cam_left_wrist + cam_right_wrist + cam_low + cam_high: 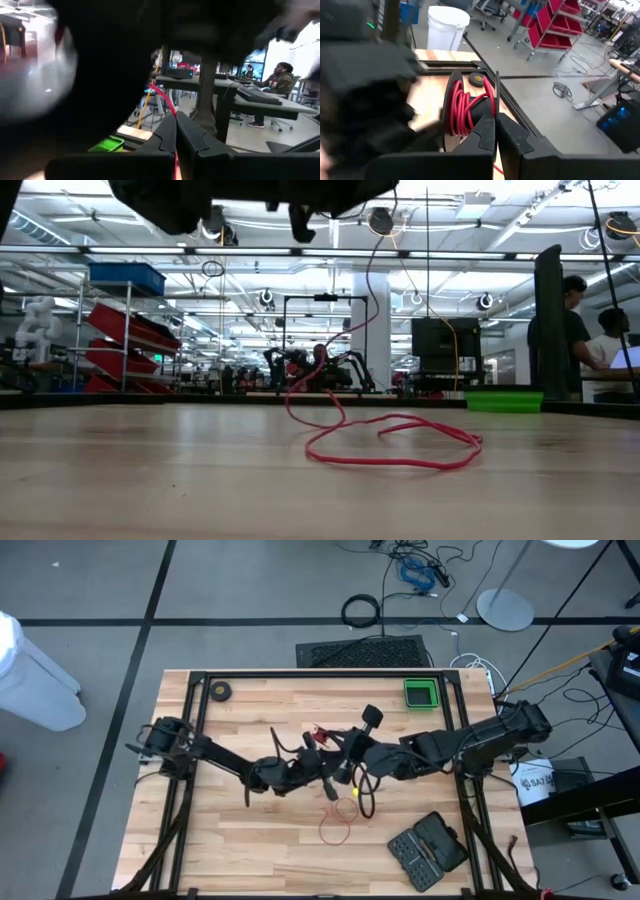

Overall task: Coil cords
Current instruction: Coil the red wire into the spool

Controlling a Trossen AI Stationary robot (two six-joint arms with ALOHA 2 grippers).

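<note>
the two dark arms are seen meeting over the middle of the wooden table (250,850) in the high view, the left arm reaching in from the left edge and the right arm from the right edge. the left gripper (176,131) is clenched, and the thin red cord (390,442) is pinched between its fingertips, as shown in the left wrist view, where a short red length rises from between the closed fingers (165,137). the right gripper (496,131) is also clenched; in the right wrist view its tips are pressed together at the black reel (470,107), on which several red turns are wound, though whether the reel's rim or only the cord is gripped cannot be told. in the low view the cord is seen hanging from the grippers above and ending in a loose loop that lies flat on the table. in the high view that loop (335,823) lies just in front of the grippers. a green bin (421,693) stands near the far right corner, a small black roll (221,692) near the far left corner, and a dark tool case (428,849) near the front right.
</note>
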